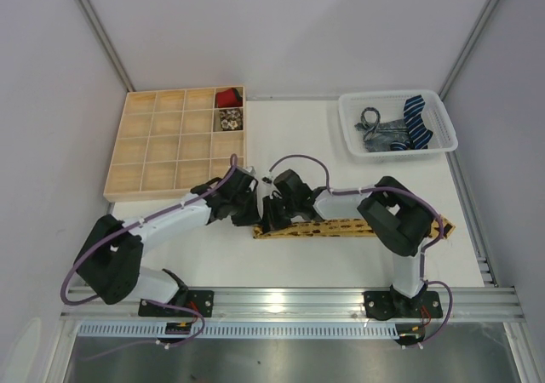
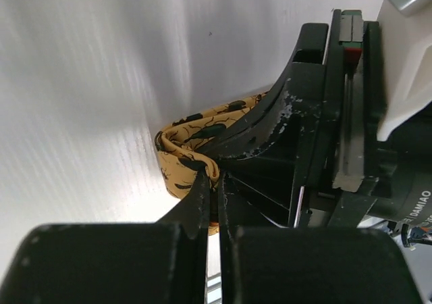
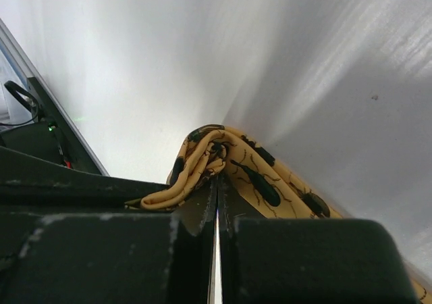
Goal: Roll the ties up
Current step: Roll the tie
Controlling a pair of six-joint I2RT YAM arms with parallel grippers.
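Note:
A mustard-yellow tie with dark spots [image 1: 341,227] lies flat across the table, its left end bunched into a small fold. My left gripper [image 1: 254,213] and right gripper [image 1: 272,215] meet at that fold. In the left wrist view the left gripper [image 2: 214,182] is shut on the folded yellow fabric [image 2: 179,165], with the right gripper's black body [image 2: 304,148] close beside it. In the right wrist view the right gripper [image 3: 217,179] is shut on the same bunched end [image 3: 270,182].
A wooden compartment tray [image 1: 145,157] stands at the back left, with a red roll [image 1: 226,98] and a pale patterned roll [image 1: 228,120] in two right-hand cells. A white basket [image 1: 353,140] at the back right holds a grey tie [image 1: 379,134] and a navy striped tie [image 1: 419,121].

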